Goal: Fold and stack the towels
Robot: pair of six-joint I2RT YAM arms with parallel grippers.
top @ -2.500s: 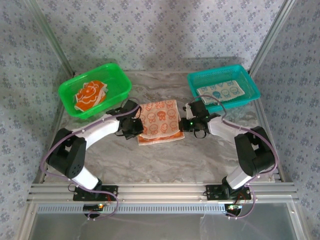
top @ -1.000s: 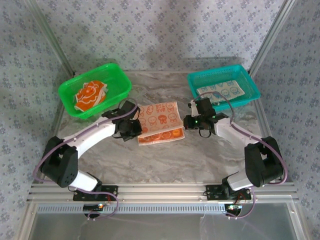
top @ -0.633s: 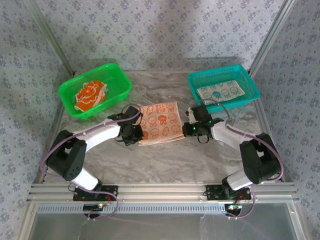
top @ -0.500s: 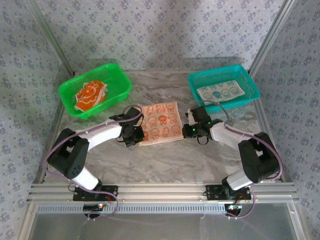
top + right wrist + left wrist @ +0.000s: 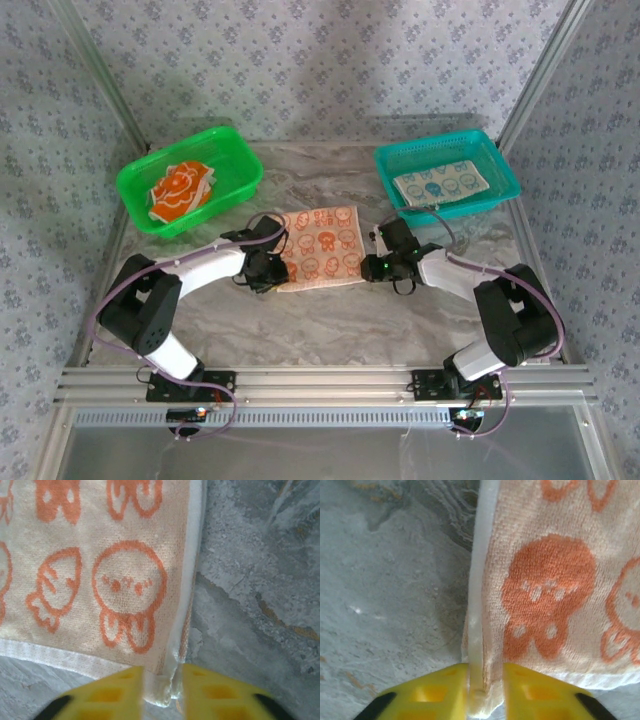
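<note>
**A:** Which towel is out on the counter (image 5: 330, 320)?

**B:** The cream towel with orange figures (image 5: 320, 250). It lies folded and flat.

**A:** And the claws?

**B:** The left claw (image 5: 268, 272) is at that towel's near left corner, and the right claw (image 5: 372, 268) is at its near right corner. In each wrist view the corner sits in the narrow gap between the yellow fingers (image 5: 435, 692). I cannot tell whether it is squeezed or loose.

**A:** The other towels?

**B:** Behind it to the left, an orange-and-white towel (image 5: 178, 190) lies in the green basket (image 5: 226, 133). Behind it to the right, a cream towel with teal figures (image 5: 440, 184) lies in the teal basket (image 5: 440, 140).
</note>
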